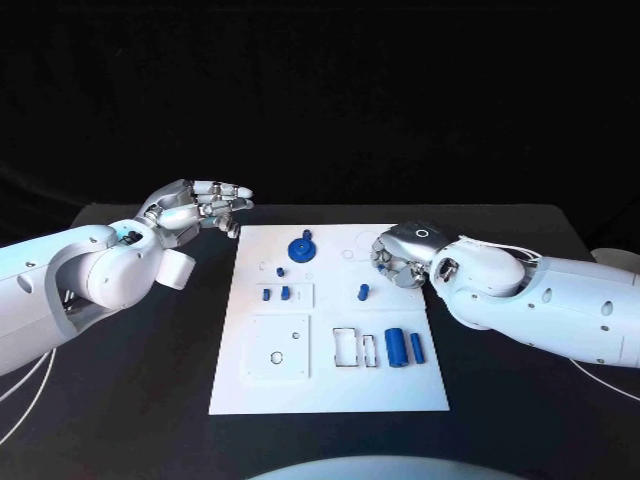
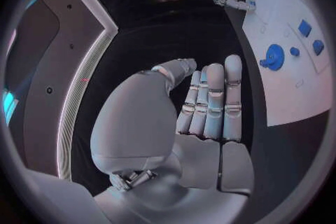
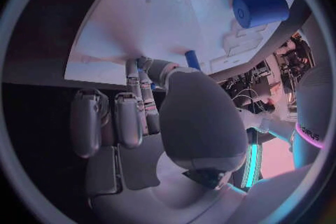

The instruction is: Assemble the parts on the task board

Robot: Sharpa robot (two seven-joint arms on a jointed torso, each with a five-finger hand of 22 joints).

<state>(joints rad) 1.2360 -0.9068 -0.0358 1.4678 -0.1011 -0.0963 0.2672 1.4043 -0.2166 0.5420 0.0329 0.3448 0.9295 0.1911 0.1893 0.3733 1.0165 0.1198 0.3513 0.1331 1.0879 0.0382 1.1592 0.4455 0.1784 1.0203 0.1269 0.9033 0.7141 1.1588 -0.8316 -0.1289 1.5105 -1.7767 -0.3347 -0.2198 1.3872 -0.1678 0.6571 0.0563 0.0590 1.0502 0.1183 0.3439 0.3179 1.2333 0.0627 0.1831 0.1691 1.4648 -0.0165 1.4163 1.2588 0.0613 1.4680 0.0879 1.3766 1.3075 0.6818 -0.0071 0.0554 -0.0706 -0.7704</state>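
On the white task board (image 1: 330, 385), mid-surface, blue parts lie scattered: a round knob piece (image 1: 304, 248) at the far end, two cylinders (image 1: 404, 346) near me, most recesses unfilled, so plenty is left. My right hand (image 1: 401, 262) pinches a small blue peg (image 3: 192, 59) over the board's far right. My left hand (image 1: 205, 208) hovers released beside the board. No legible writing anywhere on the board.

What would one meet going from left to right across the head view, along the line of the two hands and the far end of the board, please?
Left hand → round blue part on the task board → right hand.
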